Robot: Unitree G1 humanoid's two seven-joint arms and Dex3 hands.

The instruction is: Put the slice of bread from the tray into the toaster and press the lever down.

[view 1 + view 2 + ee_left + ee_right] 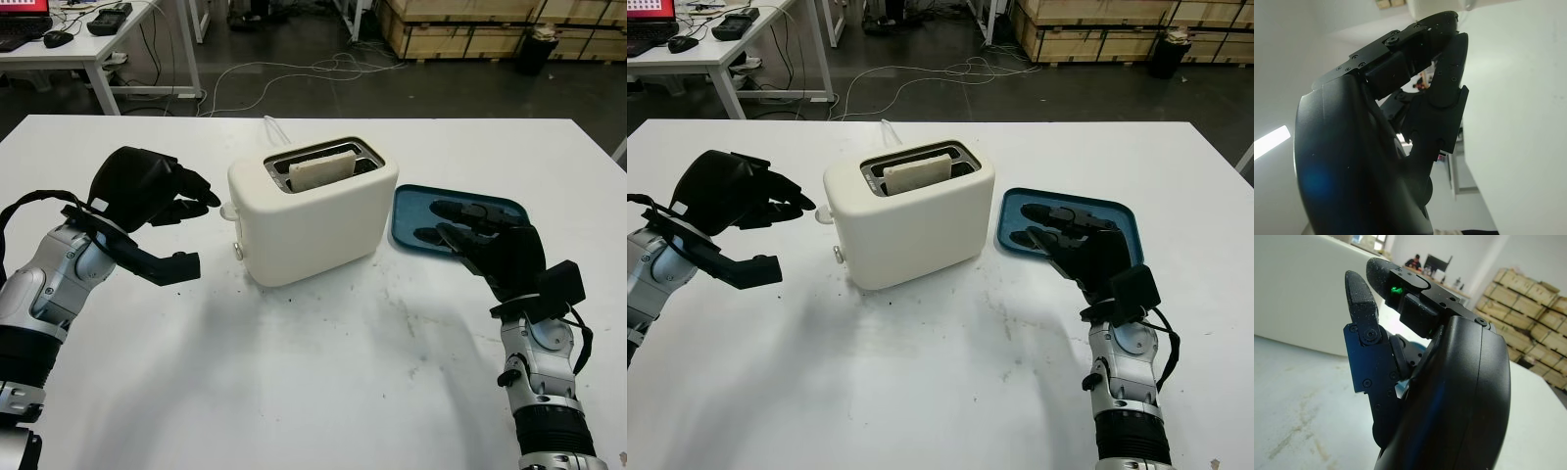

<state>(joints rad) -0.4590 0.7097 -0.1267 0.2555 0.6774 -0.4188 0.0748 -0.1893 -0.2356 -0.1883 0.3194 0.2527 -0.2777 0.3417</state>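
Observation:
A cream toaster [313,220] stands mid-table with a slice of bread [321,169] upright in its slot, its top edge showing above the rim. The lever knob [228,210] sits high on the toaster's left side. My left hand [196,233] hovers just left of that knob, shut, its fingertips [208,199] a short gap from it and holding nothing. My right hand [456,223] is open over the near part of the teal tray [1117,211], right of the toaster. No bread lies on the tray's visible part.
The white table [323,372] has free room in front of the toaster and at both sides. The toaster's white cord [274,127] runs off the back edge. Beyond are a desk [78,49], floor cables and wooden crates [470,29].

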